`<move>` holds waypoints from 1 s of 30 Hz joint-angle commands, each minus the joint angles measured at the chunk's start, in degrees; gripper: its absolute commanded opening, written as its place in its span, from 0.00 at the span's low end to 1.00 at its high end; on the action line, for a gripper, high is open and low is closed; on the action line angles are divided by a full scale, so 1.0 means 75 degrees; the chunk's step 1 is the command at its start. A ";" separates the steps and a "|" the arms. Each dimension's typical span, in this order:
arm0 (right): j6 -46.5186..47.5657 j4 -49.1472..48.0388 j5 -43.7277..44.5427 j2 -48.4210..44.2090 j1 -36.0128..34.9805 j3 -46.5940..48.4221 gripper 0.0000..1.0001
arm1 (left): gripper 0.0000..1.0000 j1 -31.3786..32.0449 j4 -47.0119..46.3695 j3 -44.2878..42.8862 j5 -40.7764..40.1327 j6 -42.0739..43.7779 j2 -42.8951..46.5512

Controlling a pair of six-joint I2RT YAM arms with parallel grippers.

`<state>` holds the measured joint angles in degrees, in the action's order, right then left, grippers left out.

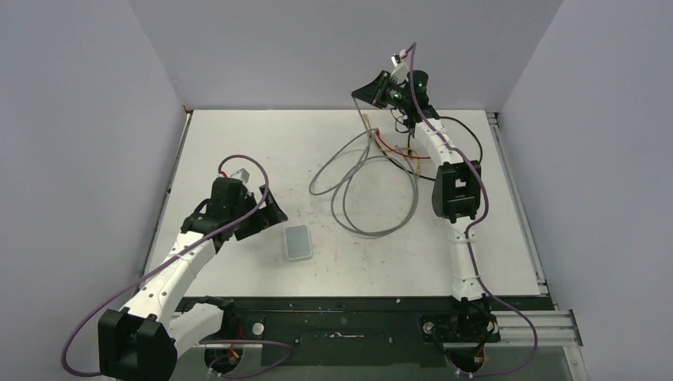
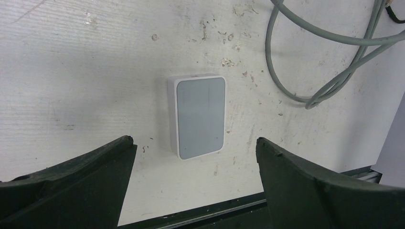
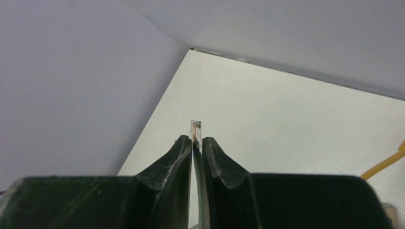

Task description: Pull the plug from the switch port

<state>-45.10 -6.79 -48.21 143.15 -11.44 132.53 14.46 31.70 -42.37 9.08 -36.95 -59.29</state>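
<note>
The small, flat, pale grey-white box (image 2: 199,117) with rounded corners lies flat on the white, scuffed tabletop (image 1: 238,143), in the near left part. Which of its narrow edges carries the switch port cannot be told from these views.

The left end effector (image 1: 266,220) hangs over the box with its two black fingers (image 2: 95,176) spread wide. It holds nothing and does not touch the box.

The right end effector (image 3: 196,140) is raised high near the back wall, well apart from the box. Its fingers are pressed together on a small clear plastic plug (image 3: 196,126), whose tip stands out beyond them. A long grey cable (image 1: 373,190) lies in loose loops on the tabletop below that arm.
</note>
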 commanded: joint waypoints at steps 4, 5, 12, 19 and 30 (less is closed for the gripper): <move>-0.0767 -0.1031 0.0352 0.0547 0.0418 0.0855 0.05 | 0.96 -0.0080 -0.0269 -0.0185 0.0134 0.0041 -0.0101; -0.0945 -0.1188 0.0375 0.0607 0.0483 0.0867 0.05 | 0.96 -0.0087 -0.0274 -0.0186 0.0152 0.0032 -0.0124; -0.1407 -0.1545 0.0362 0.0866 0.0760 0.0806 0.05 | 0.96 -0.0071 -0.0745 -0.0251 0.0628 -0.0036 -0.0441; -0.1675 -0.1691 0.0243 0.1026 0.0790 0.0267 0.07 | 0.91 0.0201 -0.1717 -0.0482 0.1422 -0.0166 -0.0816; -0.0546 -0.0531 0.0961 0.0637 0.0900 -0.0181 0.24 | 0.86 0.0735 -0.2347 -0.0954 0.1640 -0.0354 -0.1483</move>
<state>-53.89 -12.56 -44.51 149.91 -5.10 131.07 18.87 18.92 -45.91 19.75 -38.85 -69.56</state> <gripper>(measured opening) 0.167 0.866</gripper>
